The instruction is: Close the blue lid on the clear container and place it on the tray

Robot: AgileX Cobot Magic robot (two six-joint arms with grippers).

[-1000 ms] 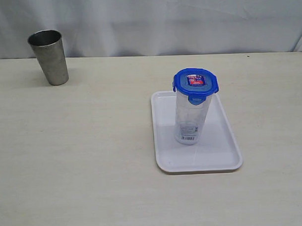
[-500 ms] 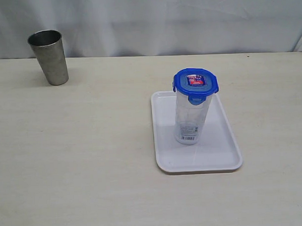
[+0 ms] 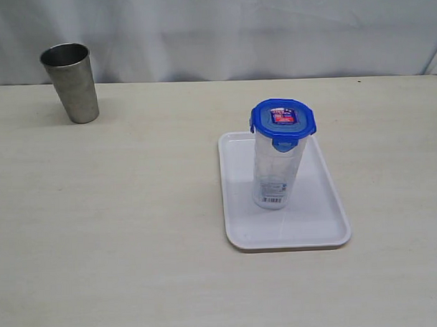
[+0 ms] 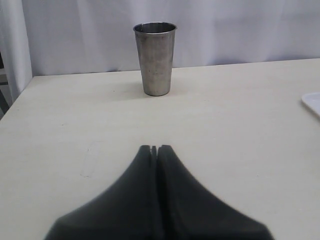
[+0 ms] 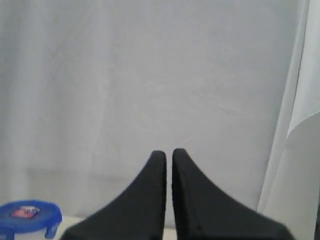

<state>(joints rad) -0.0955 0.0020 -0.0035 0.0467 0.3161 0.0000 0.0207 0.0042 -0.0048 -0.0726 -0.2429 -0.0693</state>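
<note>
The clear container (image 3: 276, 169) stands upright on the white tray (image 3: 307, 228), right of the table's middle. The blue lid (image 3: 282, 119) sits flat on top of it, flaps down; the lid's edge (image 5: 30, 216) also shows low in the right wrist view. Neither arm appears in the exterior view. My left gripper (image 4: 155, 148) is shut with nothing in it, held above bare tabletop and facing the steel cup. My right gripper (image 5: 168, 153) is shut and empty too, raised and pointing at the white curtain, apart from the lid.
A grey metal tumbler (image 3: 71, 82) stands at the table's far left, seen also in the left wrist view as the tumbler (image 4: 155, 57). A white curtain (image 3: 235, 26) hangs behind the table. A corner of the tray (image 4: 312, 102) shows in the left wrist view.
</note>
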